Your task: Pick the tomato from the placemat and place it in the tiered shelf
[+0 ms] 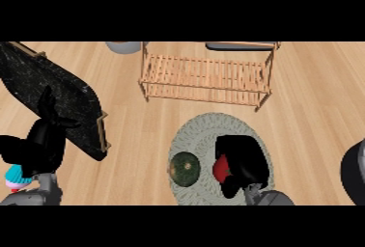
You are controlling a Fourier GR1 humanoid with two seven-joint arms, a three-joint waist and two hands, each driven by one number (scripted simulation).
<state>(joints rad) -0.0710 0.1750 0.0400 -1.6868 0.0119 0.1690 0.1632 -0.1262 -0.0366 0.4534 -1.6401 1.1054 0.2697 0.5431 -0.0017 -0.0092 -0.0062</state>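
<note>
Nearest, at the lower right, the robot's black right hand (244,159) is curled over the small red tomato (220,168), clamped on it so that only the tomato's left side shows. The tomato is low over the round grey-green woven placemat (206,130), on its right half; whether it touches the weave I cannot tell. Just left of it, on the same mat, lies a dark green round squash (185,169), close to the tomato.

At the lower left the black left hand (35,147) rests with fingers apart and pointing up, holding nothing. Below it, a small pink and teal object (16,178) shows at the edge.

A dark rounded shape (354,176) cuts in at the right edge.

Farther out on the light wooden table (143,144), a black speckled slab with a wooden rim (57,87) runs slantwise along the left. Beyond the placemat stands the slatted light-wood tiered shelf (206,79), well apart from the tomato. Behind its left corner is a grey bowl (125,47).
</note>
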